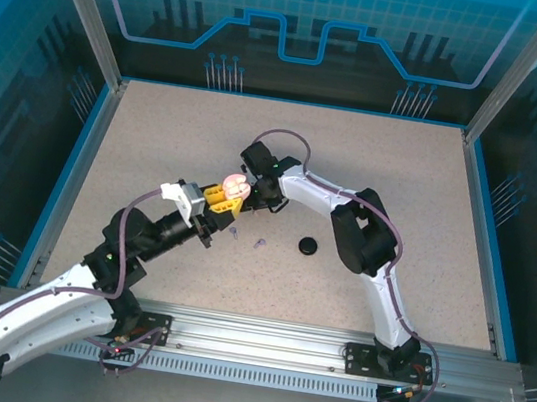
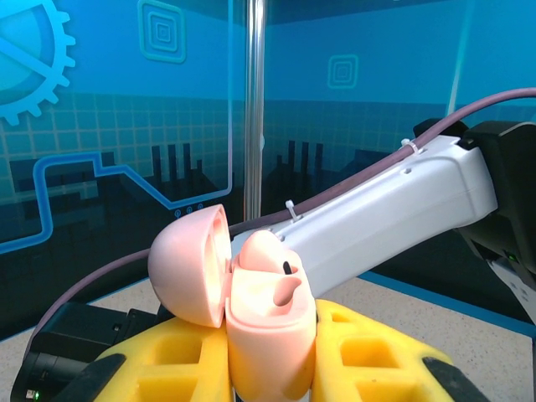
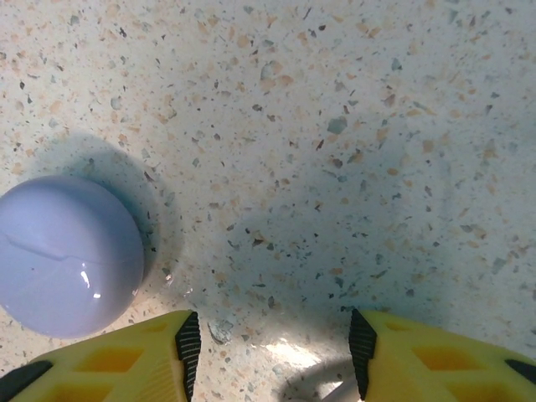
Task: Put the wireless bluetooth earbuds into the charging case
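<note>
1. Table point(image 1: 156, 144) room is lying open toward the far and side edges. The left gripper point(image 1: 225, 195) is pinching the open pink case point(image 1: 235, 185) mid-table, with the right arm point(image 1: 320, 194) crowding beside it. Purple earbuds point(image 1: 233, 230) are lying just in front, and a black disc point(image 1: 308, 246) is lying near them.
2. Yellow fingers point(image 2: 368, 352) are squeezing the case's base. Its lid is hanging open leftward, and a pink earbud point(image 2: 283, 275) is sitting inside.
3. The right gripper point(image 3: 272, 343) is hovering spread over bare table, holding nothing. A closed lilac case point(image 3: 67, 255) is resting just beside one fingertip.
</note>
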